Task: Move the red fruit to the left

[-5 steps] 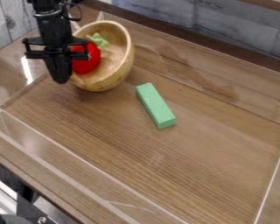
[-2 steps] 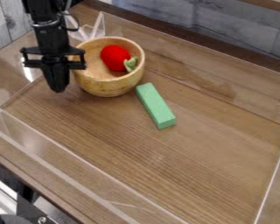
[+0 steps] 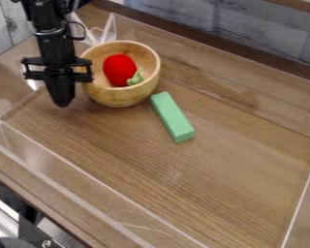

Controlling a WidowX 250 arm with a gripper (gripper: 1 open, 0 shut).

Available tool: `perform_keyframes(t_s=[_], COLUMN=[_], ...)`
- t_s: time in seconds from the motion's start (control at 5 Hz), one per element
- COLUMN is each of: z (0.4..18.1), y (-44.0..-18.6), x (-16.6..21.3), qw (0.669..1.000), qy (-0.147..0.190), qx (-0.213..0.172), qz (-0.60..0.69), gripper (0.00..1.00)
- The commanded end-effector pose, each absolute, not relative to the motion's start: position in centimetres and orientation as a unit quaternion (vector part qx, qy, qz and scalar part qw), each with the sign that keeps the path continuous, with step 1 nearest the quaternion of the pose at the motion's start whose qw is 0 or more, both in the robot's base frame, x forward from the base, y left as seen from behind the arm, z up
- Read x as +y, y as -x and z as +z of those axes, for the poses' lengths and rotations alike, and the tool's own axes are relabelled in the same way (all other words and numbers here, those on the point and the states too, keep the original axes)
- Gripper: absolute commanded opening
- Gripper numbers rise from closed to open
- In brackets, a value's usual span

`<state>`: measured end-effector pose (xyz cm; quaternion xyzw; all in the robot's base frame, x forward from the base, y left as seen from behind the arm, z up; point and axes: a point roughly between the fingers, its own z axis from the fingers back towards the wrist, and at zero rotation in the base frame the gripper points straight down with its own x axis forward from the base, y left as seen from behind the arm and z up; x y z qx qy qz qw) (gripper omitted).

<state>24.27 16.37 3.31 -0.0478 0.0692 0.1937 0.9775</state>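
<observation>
The red fruit, a small bright strawberry-like toy with a green leaf showing at its right, lies inside the wooden bowl at the upper left of the table. My black gripper hangs point-down just left of the bowl, beside its outer wall and apart from the fruit. Its jaws are shut with nothing between them.
A flat light-green rectangular block lies on the wooden tabletop just right of the bowl. Clear low walls ring the table, and a grey plank wall runs behind it.
The bowl, tilted a second ago with the gripper at the fruit, now sits level. The gripper has drawn out to the bowl's left, and the fruit has settled inside the bowl.
</observation>
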Motion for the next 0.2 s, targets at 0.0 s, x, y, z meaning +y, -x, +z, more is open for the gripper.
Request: perform_keyframes(t_s=[0.0], z=[4.15], y=[-24.55], x=[17.51], qw=[0.978], qy=[0.036], qx=[0.053], qz=[0.199], gripper=[0.00])
